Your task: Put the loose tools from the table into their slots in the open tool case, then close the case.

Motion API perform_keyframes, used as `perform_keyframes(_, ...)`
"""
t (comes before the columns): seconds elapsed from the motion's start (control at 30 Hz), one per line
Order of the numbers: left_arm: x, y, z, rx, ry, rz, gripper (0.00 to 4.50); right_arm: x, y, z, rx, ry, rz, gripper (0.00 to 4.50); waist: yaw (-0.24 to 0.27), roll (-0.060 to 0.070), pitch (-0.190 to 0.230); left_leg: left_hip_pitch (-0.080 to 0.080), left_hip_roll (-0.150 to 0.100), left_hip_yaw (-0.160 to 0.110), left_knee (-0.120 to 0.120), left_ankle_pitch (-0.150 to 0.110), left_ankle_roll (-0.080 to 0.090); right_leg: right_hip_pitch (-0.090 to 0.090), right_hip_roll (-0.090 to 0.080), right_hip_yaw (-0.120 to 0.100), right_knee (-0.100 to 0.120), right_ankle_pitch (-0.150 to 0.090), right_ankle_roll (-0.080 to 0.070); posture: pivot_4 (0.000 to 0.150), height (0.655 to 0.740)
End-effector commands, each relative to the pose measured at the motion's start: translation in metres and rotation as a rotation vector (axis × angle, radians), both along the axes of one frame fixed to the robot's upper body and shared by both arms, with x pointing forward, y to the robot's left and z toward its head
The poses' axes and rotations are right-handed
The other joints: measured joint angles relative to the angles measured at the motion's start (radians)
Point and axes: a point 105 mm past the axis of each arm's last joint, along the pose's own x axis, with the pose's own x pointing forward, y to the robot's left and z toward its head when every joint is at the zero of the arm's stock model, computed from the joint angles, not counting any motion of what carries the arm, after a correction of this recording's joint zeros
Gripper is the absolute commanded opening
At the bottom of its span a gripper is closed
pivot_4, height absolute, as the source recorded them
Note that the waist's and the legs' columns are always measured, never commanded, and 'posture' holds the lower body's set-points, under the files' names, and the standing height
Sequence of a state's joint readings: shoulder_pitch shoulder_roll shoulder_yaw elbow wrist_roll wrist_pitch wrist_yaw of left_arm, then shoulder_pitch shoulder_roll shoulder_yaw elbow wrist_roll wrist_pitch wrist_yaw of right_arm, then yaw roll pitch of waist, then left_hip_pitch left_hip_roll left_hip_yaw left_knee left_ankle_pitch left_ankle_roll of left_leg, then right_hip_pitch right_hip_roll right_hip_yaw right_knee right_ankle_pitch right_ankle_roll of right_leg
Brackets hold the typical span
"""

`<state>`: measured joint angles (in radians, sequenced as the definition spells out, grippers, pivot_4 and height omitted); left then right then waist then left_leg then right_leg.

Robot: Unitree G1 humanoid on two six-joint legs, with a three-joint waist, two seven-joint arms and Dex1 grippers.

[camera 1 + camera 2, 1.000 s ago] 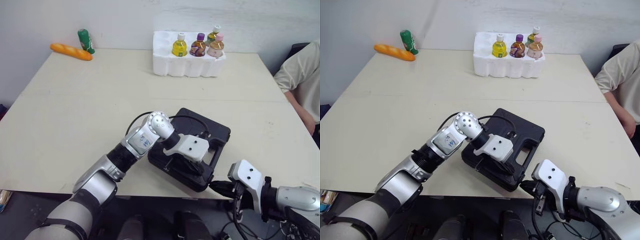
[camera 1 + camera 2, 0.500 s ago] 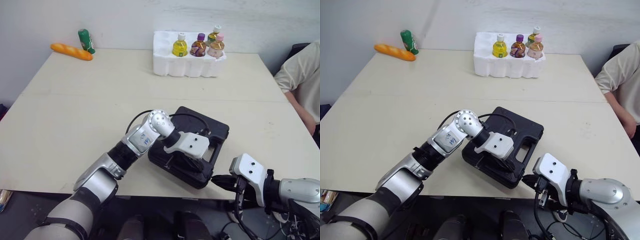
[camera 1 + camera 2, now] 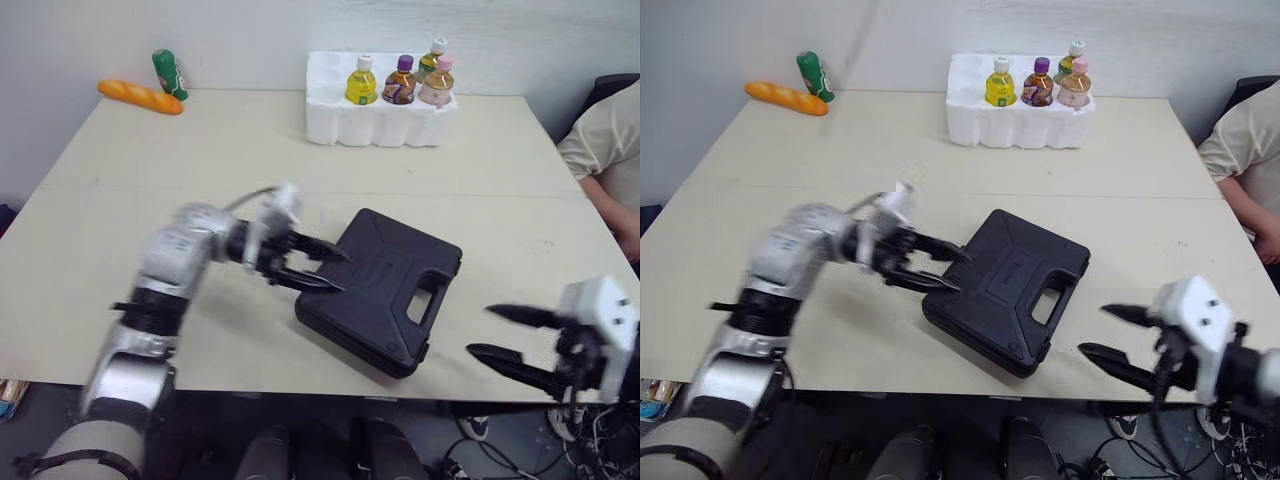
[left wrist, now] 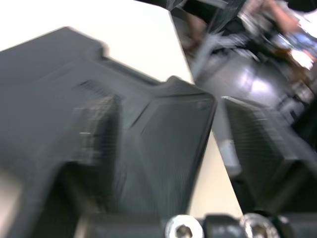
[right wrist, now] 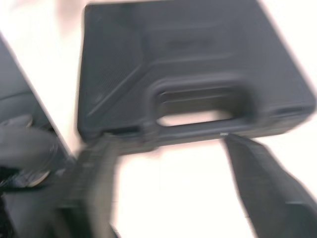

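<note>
Pressing evenly on the shut black plastic tool case (image 3: 385,292) should confirm latching; left gripper (image 3: 332,272), right gripper (image 3: 482,330) gape empty.

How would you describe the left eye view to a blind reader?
A closed black tool case lies on a beige table. The left jaws are open at the case's left side, and the right jaws are open near the table's front right corner. Bottles in a foam tray stand behind.

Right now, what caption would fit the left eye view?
Closed black tool case on the table, open left hand at its corner, open right hand nearby.
</note>
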<state>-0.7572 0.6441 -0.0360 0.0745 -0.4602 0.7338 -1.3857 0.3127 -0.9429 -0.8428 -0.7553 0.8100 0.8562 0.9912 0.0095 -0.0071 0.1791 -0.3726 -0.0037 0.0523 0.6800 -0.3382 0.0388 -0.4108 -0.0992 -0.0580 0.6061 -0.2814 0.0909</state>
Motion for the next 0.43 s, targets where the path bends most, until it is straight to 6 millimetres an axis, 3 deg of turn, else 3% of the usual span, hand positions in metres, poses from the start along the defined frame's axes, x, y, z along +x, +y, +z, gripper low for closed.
perform_keyframes(0.03,-0.01,0.065,0.016,0.029,-0.011,0.196,4.48,0.001,-0.025,0.023,-0.007,-0.058,-0.051,4.5,-0.009,0.0,0.001,0.0,0.0,0.0,-0.001,0.0,0.0,0.0,0.0,0.0,-0.001,0.0,0.0,0.15,0.7367)
perform_keyframes(0.13,-0.027,0.119,0.017,0.115,-0.005,0.352,4.48,0.007,-0.044,0.032,-0.027,-0.099,-0.094,4.5,-0.01,0.0,0.002,0.0,0.0,-0.001,-0.005,0.0,-0.001,0.0,0.0,0.0,-0.003,-0.001,-0.002,0.15,0.7367)
perform_keyframes(0.2,-0.034,0.138,0.016,0.154,-0.019,0.426,4.48,0.012,-0.052,0.033,-0.045,-0.107,-0.106,4.5,-0.007,0.0,0.002,0.002,-0.001,0.0,-0.011,0.001,-0.001,0.0,-0.002,0.0,-0.006,-0.001,-0.002,0.15,0.7367)
perform_keyframes(0.3,-0.037,0.153,0.02,0.128,-0.048,0.518,4.48,0.021,-0.061,0.032,-0.068,-0.116,-0.108,4.5,0.007,0.001,0.002,0.002,-0.001,-0.001,-0.015,0.002,-0.003,0.0,-0.003,0.0,-0.009,-0.002,-0.003,0.15,0.7367)
perform_keyframes(0.43,-0.044,0.154,0.015,0.108,-0.05,0.551,4.48,0.035,-0.061,0.033,-0.06,-0.135,-0.095,4.5,0.01,0.001,0.002,0.0,-0.001,0.0,-0.017,0.002,-0.004,-0.002,-0.003,0.0,-0.01,-0.002,-0.003,0.15,0.7367)
